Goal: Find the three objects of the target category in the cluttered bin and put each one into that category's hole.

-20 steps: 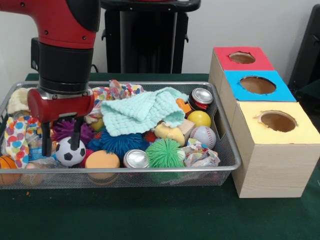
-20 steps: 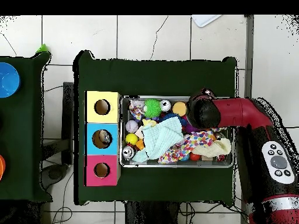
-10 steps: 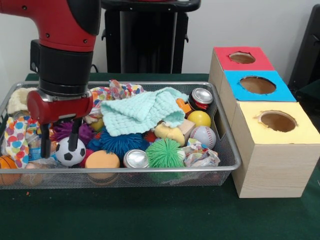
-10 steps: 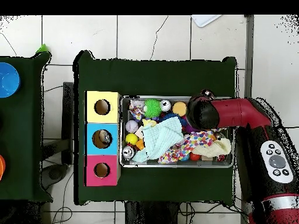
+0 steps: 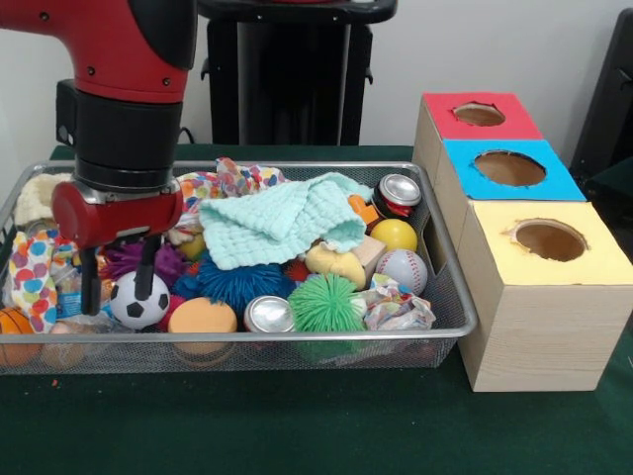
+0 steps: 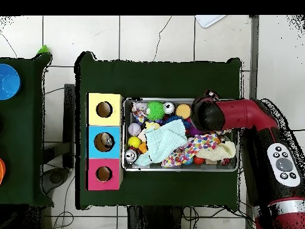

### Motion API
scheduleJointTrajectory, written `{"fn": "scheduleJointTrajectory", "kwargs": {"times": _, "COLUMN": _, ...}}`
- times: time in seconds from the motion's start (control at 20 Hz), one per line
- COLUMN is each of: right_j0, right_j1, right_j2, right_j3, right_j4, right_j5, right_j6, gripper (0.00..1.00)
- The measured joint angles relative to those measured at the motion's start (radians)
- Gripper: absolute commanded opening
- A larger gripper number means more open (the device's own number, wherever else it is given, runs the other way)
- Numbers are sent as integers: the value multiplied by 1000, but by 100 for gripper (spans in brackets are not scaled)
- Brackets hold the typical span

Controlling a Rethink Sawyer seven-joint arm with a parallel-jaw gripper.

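Claw (image 5: 119,282): open, fingers spread, hanging over the bin's (image 5: 297,339) end farthest from the boxes
Soccer ball (image 5: 138,300): directly under the claw, one finger (image 5: 148,265) just above its top, the other (image 5: 90,280) off to its side; no grip
Baseball (image 5: 402,269): at the opposite end, well apart from the claw, beside the yellow ball (image 5: 394,235)
Cloth (image 5: 282,220): mint, draped over mid-bin clutter
Cans (image 5: 268,314): one at the front rim, one (image 5: 398,192) in the far corner
Boxes: yellow (image 5: 549,240), blue (image 5: 509,168), red (image 5: 479,115) holes beside the bin
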Motion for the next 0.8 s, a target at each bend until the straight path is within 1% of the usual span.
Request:
{"fn": "scheduleJointTrajectory", "kwargs": {"times": 0.3, "right_j0": -21, "right_j1": -1, "right_j2": 6, "right_j3": 0, "right_j4": -6, "right_j5": 0, "right_j6": -24, "gripper": 100}}
{"fn": "scheduleJointTrajectory", "kwargs": {"times": 0.65, "right_j0": -82, "right_j1": 1, "right_j2": 24, "right_j3": -6, "right_j4": -6, "right_j5": 22, "right_j6": -65, "gripper": 100}}
{"fn": "scheduleJointTrajectory", "kwargs": {"times": 0.8, "right_j0": -93, "right_j1": 3, "right_j2": 24, "right_j3": -11, "right_j4": -6, "right_j5": 29, "right_j6": -71, "gripper": 100}}
